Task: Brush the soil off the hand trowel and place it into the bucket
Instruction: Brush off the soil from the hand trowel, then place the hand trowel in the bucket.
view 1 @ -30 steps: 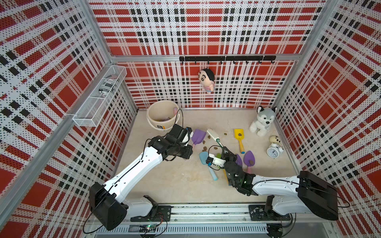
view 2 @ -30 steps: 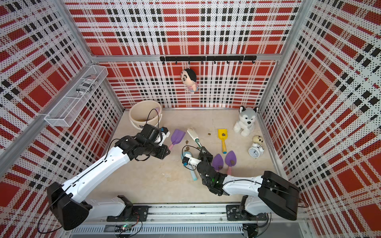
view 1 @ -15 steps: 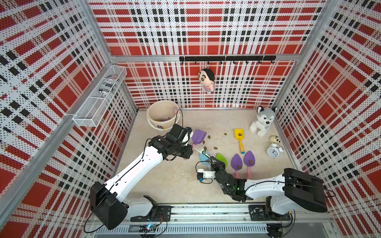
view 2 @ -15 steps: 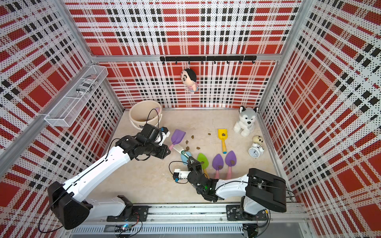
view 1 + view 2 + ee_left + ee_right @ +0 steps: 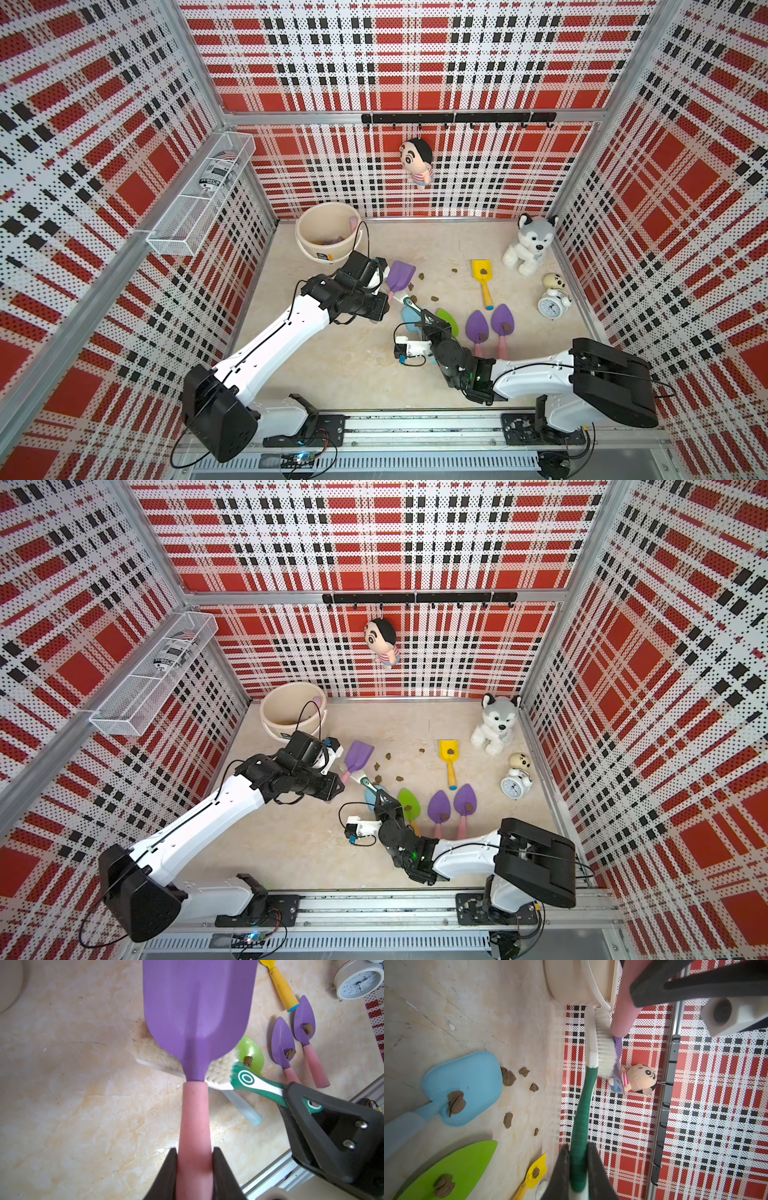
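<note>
My left gripper (image 5: 195,1157) is shut on the pink handle of a purple hand trowel (image 5: 197,1001) (image 5: 401,275), held just right of the cream bucket (image 5: 316,253) (image 5: 581,980). The blade face in the left wrist view carries no soil. My right gripper (image 5: 578,1151) (image 5: 428,322) is shut on a green-and-white brush (image 5: 583,1105) (image 5: 365,781). Its white bristles (image 5: 605,1053) press on the blade's other side, near the neck. Loose lumps of soil (image 5: 508,1078) (image 5: 434,298) lie on the floor beside the trowel.
A blue trowel (image 5: 467,1084), a green one (image 5: 456,1167), two pointed purple ones (image 5: 490,324) and a yellow one (image 5: 482,274) lie on the floor, each bearing a lump. A husky plush (image 5: 530,245) and a clock (image 5: 550,305) sit at the right. The bucket holds other items.
My right arm swung left and toward the front, carrying the brush head from beside the trowel's blade to its neck. Most of that happened in the first half second. The left arm held still.
</note>
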### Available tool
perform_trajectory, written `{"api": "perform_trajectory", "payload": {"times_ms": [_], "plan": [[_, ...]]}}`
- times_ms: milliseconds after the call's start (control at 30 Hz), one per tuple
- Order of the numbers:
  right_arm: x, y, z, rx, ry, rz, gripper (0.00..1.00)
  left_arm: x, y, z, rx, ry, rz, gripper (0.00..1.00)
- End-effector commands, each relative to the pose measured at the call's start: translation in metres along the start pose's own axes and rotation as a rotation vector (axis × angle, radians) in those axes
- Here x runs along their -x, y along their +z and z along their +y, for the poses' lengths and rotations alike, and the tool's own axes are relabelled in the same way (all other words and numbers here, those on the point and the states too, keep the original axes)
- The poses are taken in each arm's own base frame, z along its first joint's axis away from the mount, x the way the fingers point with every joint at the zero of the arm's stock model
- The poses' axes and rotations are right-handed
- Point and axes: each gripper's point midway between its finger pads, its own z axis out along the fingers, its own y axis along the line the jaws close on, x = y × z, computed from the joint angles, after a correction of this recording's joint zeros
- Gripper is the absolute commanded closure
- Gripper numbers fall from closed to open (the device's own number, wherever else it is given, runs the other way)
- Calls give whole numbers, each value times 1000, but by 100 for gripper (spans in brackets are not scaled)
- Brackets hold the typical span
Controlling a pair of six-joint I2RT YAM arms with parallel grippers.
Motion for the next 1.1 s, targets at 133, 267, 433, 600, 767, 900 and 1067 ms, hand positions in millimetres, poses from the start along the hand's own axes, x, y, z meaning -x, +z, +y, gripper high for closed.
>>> {"api": "perform_trajectory", "payload": {"times_ms": [133, 267, 433, 600, 767, 900, 1067], "plan": [[-19, 1, -34, -92, 142, 45, 100, -2, 2, 2, -2, -8, 5, 100], [-31, 2, -36, -98, 182, 61, 100, -1, 2, 1, -6, -10, 3, 100], [-51, 6, -30, -72, 278, 97, 100, -1, 1, 3, -1, -10, -1, 100], [-65, 8, -29, -31, 539, 93, 100, 6, -5, 7, 27, -27, -46, 100], [-78, 9, -40, 9, 954, 63, 100, 52, -25, 28, 97, -189, -260, 100], [-92, 8, -47, -20, 1149, 101, 100, 98, -51, 41, 49, -383, -462, 100], [-96, 7, -45, -2, 1237, 140, 100, 157, -94, 53, -95, -634, -715, 100]]}}
